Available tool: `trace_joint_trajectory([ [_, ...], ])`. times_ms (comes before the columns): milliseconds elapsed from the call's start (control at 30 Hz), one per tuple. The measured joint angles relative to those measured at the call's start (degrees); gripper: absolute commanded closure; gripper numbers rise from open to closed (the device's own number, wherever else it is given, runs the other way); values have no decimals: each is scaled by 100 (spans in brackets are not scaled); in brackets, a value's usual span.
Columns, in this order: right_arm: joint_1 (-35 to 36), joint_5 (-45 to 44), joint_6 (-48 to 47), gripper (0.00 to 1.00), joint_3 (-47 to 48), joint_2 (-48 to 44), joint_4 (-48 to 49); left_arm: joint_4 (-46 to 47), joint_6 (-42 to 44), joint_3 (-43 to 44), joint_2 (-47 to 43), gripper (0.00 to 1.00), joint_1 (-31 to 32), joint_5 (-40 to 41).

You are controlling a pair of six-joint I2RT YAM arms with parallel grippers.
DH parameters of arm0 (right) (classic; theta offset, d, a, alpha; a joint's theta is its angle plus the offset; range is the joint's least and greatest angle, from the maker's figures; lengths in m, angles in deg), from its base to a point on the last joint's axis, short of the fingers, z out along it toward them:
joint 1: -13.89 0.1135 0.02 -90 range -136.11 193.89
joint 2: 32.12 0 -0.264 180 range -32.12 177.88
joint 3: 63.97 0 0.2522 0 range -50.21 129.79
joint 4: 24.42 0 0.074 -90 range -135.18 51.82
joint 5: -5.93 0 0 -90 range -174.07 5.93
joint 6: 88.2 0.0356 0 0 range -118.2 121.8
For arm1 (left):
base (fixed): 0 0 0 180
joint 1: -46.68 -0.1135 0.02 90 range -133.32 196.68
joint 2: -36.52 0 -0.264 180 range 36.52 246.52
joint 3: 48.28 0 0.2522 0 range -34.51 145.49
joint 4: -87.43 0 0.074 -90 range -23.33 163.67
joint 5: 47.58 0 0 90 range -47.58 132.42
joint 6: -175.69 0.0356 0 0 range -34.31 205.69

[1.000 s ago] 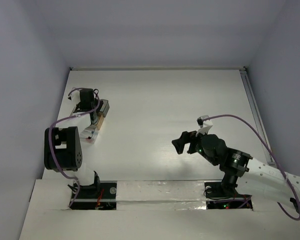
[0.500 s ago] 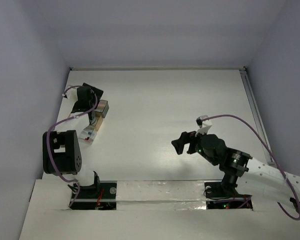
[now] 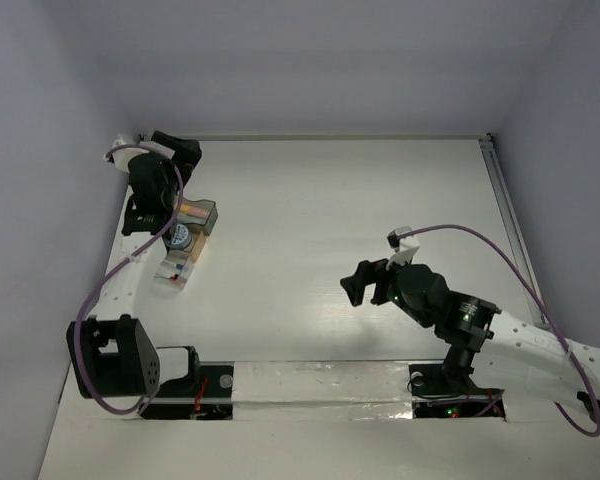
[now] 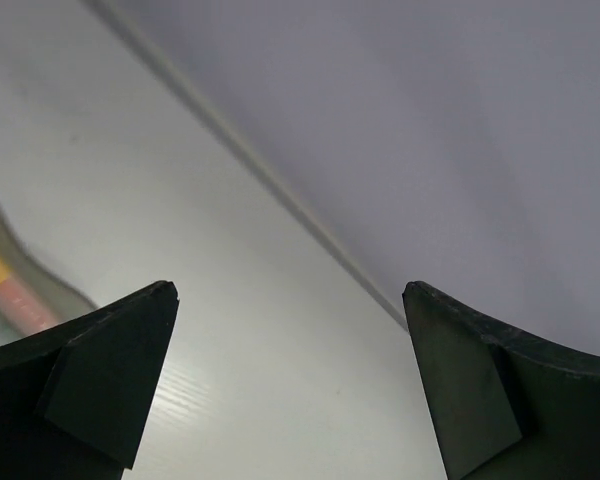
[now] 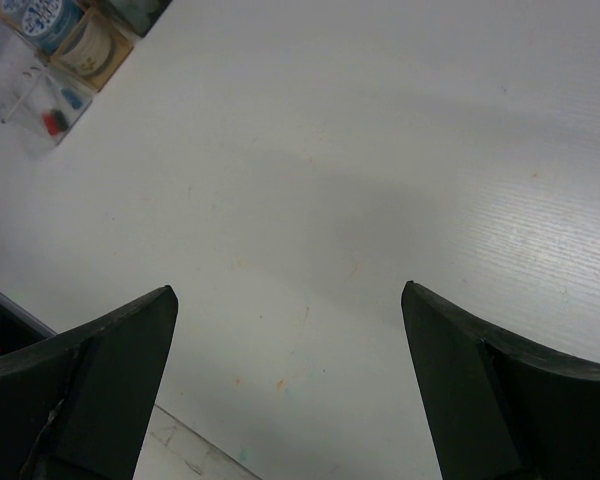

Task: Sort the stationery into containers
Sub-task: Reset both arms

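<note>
The containers stand in a row at the left of the table: a greyish square box (image 3: 197,213), a round blue-white pot (image 3: 180,237) and a clear tray (image 3: 171,269). In the right wrist view the clear tray (image 5: 38,98) holds small red and blue stationery pieces. My left gripper (image 3: 183,150) is raised near the far left corner, beyond the box, open and empty (image 4: 290,290); a blurred yellow-pink item (image 4: 2,285) shows at its view's left edge. My right gripper (image 3: 359,284) hovers open and empty over bare table at centre right (image 5: 288,290).
White walls close the table at the back and both sides. A rail (image 3: 506,215) runs along the right edge. The left arm's purple cable (image 3: 130,262) loops over the left side beside the containers. Faint coloured marks (image 5: 280,382) dot the tabletop below my right gripper.
My left gripper opened, lifted off the containers and swung back toward the far left corner, with the arm stretched out. The right arm hardly moved.
</note>
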Motion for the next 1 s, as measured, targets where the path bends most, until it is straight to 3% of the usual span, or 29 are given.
trace_joint_trajectory([
  [200,0,-323,-291,0,487,-136,-31,-11,470,728,-813,1,435,-638],
  [367,0,-717,-610,0,914,-761,-85,-2,811,933,-1799,1,529,-1198],
  [733,0,-1290,-1270,0,2103,-2267,-192,-326,1497,942,-3567,1,529,-2249],
  [1000,-2,-1482,-1360,0,2162,-2079,-166,-363,1808,330,-4424,1,529,-2433],
])
